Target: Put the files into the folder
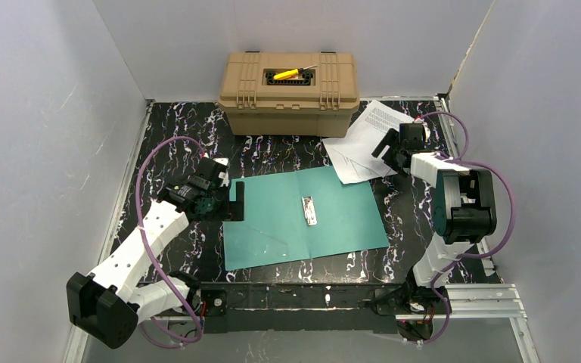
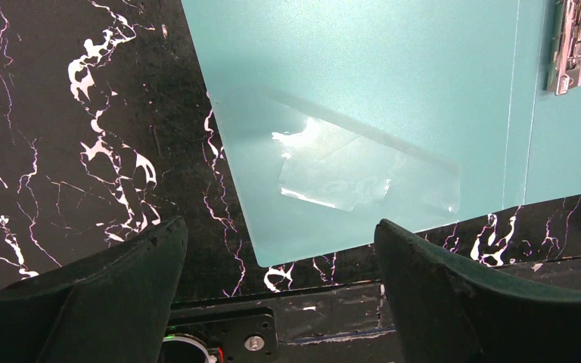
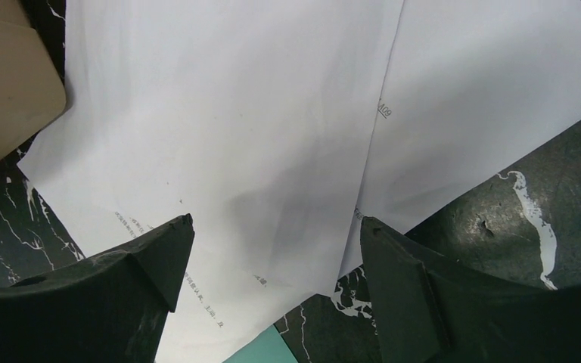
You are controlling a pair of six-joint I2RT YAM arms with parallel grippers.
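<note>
Marbled table [image 1: 181, 136] holds toolbox [image 1: 287, 94] beside files [image 1: 357, 150], open folder [image 1: 302, 219]; left tool [image 2: 280, 234], right tool [image 3: 276, 227] apart.

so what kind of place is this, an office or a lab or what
Probably a robot test cell in a lab, not an office: plain panel walls box in a black marbled table, a left arm and right arm are bolted at its near edge, and a teal folder lies open.
</note>
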